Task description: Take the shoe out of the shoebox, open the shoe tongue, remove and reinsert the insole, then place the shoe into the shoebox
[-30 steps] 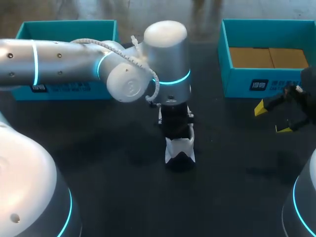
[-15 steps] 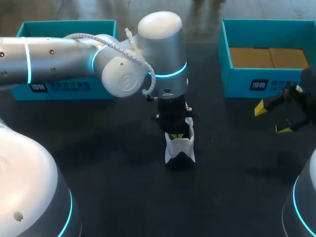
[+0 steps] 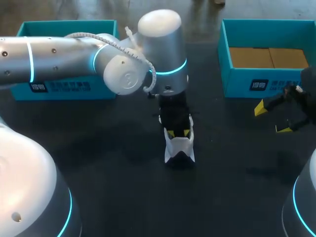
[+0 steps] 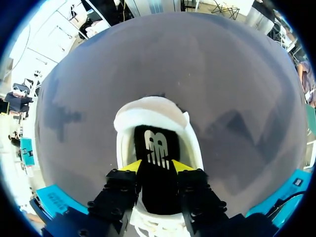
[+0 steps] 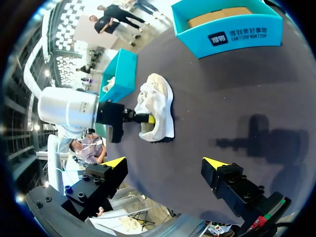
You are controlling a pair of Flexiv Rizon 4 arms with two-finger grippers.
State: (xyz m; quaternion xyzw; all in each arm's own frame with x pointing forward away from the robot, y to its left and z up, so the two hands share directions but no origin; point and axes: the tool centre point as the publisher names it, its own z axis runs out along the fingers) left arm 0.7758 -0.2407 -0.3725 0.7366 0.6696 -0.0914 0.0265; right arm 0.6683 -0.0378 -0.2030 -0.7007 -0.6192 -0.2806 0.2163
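White shoe (image 3: 180,150) sits nearest me in the middle of the dark tabletop (image 3: 98,163), my left hand (image 3: 178,133) down in its opening with fingers apart either side of the black insole (image 4: 157,148), my right hand (image 3: 271,118) hanging spread wide further right, teal left shoebox (image 3: 64,89) and right shoebox (image 3: 276,81) farthest back

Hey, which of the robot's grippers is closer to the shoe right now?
Left. The left gripper is down at the opening of the shoe; the right gripper hangs apart from it, off beside the right-hand shoebox.
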